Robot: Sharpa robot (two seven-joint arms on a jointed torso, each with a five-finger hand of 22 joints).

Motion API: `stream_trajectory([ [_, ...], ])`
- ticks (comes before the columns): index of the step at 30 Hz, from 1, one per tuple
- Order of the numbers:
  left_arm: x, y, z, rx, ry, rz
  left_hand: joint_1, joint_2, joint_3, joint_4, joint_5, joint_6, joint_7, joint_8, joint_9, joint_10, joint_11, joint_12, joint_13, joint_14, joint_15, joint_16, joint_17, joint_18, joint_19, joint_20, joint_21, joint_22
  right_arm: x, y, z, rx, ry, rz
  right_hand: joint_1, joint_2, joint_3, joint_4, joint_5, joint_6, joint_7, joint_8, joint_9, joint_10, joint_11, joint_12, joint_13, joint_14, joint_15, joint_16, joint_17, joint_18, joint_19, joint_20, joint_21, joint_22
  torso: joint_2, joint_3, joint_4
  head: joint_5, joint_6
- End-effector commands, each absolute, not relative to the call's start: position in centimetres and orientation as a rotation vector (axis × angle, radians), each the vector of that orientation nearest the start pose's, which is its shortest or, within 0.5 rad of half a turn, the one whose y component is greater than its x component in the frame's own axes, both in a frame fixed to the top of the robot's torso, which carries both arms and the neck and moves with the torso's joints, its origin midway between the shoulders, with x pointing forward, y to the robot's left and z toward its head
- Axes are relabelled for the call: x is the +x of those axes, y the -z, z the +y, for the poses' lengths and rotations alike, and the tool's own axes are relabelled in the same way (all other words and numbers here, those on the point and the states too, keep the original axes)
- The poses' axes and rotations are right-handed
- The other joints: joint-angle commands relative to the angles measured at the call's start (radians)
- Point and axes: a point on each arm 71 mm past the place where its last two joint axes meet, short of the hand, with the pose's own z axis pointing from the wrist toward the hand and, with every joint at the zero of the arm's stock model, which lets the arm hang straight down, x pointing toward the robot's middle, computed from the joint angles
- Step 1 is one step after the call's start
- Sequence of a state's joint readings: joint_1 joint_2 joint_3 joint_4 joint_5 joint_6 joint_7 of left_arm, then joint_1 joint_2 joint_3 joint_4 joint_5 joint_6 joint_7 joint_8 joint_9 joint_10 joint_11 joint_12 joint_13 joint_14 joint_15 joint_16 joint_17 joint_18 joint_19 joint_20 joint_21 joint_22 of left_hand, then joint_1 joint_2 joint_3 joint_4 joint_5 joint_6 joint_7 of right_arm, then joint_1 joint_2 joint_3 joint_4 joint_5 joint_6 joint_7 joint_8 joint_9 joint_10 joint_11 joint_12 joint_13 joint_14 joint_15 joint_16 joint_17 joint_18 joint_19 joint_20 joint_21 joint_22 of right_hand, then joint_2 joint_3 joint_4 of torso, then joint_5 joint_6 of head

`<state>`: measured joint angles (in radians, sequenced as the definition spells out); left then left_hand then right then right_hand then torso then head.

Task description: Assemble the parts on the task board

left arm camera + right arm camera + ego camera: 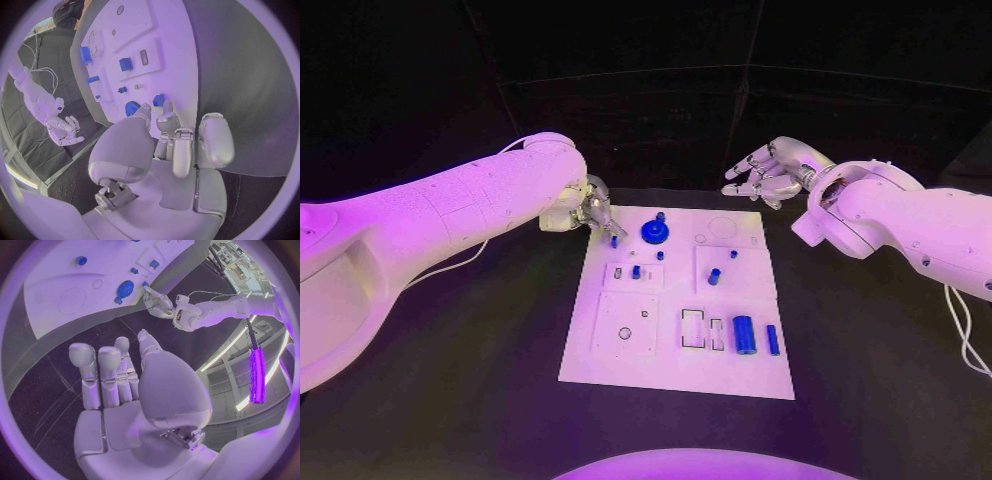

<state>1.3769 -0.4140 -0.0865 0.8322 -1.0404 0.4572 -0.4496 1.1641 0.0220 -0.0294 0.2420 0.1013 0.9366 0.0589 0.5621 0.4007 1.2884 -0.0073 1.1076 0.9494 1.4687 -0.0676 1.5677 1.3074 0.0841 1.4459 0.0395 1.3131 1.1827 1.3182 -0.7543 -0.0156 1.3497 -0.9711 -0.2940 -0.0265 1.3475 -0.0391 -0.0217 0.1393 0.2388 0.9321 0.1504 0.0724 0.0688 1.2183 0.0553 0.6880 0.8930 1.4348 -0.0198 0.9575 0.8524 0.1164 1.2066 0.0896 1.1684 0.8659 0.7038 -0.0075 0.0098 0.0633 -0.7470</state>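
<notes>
The white task board lies in the middle of the black table. My left hand is over its far left corner, and its thumb and a finger are close to a small blue peg on the board. A round blue part sits close beside that peg. My right hand hangs beyond the far right corner, its fingers apart and holding nothing.
More blue parts are on the board: two short pegs at mid-board, a tiny one, and a thick cylinder next to a slim bar near the front right. White cables trail over the table at both sides.
</notes>
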Motion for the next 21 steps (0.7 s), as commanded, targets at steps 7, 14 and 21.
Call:
stream_trajectory([
  [7,59.51,18.13,19.26,-0.127,0.241,2.431,0.031,0.017,0.009,-0.022,0.0,0.007,0.0,0.008,0.002,0.006,-0.007,0.006,0.0,0.102,-0.007,0.003,0.263,-0.005,0.006,-0.006,0.003,0.003,54.02,12.75,-20.79,0.254,-0.869,1.635,-0.002,0.001,-0.003,-0.001,0.004,-0.008,0.001,-0.003,-0.001,-0.004,0.004,-0.004,0.0,0.008,0.001,-0.005,0.0,0.018,0.008,0.0,-0.004,-0.001,0.0,-0.0005,-0.0003,-0.001,0.0],
  [14,59.48,18.16,19.23,-0.123,0.242,2.436,0.068,0.037,0.031,-0.049,0.0,0.007,-0.003,0.01,0.002,0.006,-0.009,0.005,-0.003,0.102,-0.009,0.003,0.263,-0.004,0.005,-0.007,0.002,0.002,54.02,12.75,-20.78,0.254,-0.869,1.635,-0.002,0.001,-0.003,-0.001,0.004,-0.008,0.001,-0.003,-0.001,-0.004,0.004,-0.004,0.0,0.008,0.001,-0.005,0.0,0.018,0.008,0.0,-0.004,-0.001,0.001,-0.0005,-0.0009,-0.001,-0.001],
  [21,59.47,18.16,19.12,-0.12,0.247,2.435,0.088,0.044,0.046,-0.067,0.0,0.005,-0.004,0.009,0.001,0.006,-0.011,0.003,-0.005,0.102,-0.01,0.003,0.263,-0.004,0.005,-0.008,0.001,0.001,54.01,12.75,-20.73,0.253,-0.87,1.635,0.0,0.002,-0.002,-0.001,0.006,-0.008,0.001,-0.003,0.0,-0.004,0.004,-0.002,0.001,0.008,0.001,-0.004,0.002,0.018,0.008,0.0,-0.004,-0.002,0.001,-0.0006,0.0,-0.001,-0.002],
])
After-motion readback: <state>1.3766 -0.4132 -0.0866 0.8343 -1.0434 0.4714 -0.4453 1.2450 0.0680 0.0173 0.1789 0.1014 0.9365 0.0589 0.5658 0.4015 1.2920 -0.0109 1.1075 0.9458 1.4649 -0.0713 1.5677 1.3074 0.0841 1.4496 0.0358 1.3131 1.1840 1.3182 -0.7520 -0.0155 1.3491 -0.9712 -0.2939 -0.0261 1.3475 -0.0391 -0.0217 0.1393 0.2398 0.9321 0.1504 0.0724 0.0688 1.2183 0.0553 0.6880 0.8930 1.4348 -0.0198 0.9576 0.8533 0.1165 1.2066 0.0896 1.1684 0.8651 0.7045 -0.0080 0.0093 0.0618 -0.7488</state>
